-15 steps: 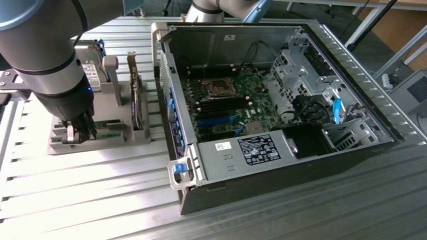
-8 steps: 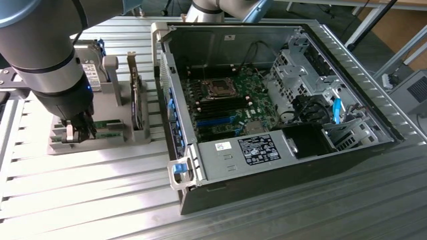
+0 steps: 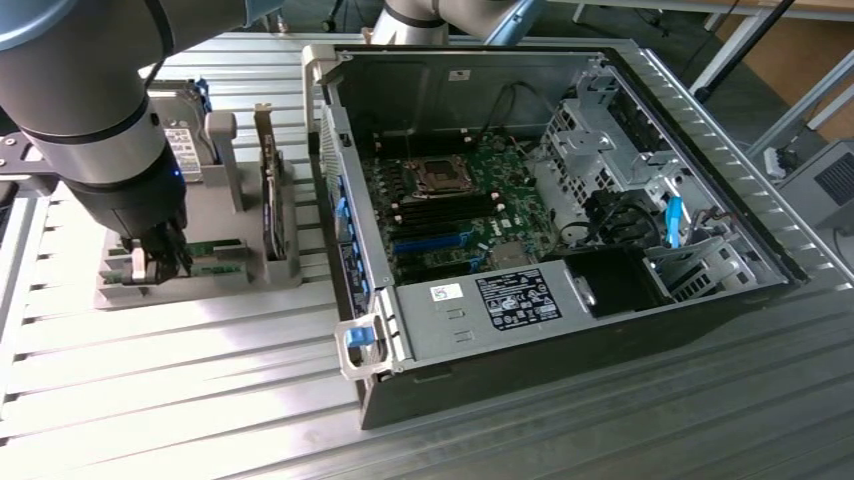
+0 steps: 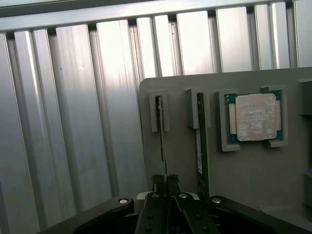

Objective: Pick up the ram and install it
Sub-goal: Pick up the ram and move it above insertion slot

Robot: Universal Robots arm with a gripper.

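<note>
The ram (image 4: 161,141) is a thin green stick seen edge-on, standing in a slot of the grey holder (image 4: 253,180). My gripper (image 4: 165,181) is shut on its middle, one black fingertip pressed against each side. The stick still sits in its slot. Its twin green stick (image 4: 200,141) stands in the neighbouring slot, just beside my fingers. In the exterior view my gripper (image 3: 154,265) is low over the holder (image 3: 267,272) at the exterior view's left, with green board showing beside it.
A square processor chip (image 4: 254,117) lies in a pocket of the holder beyond the twin stick. An upright card with a metal bracket (image 3: 274,200) stands on the holder. The open computer case (image 3: 534,330) with its motherboard (image 3: 454,200) lies at the exterior view's right on a ribbed metal table (image 3: 160,390).
</note>
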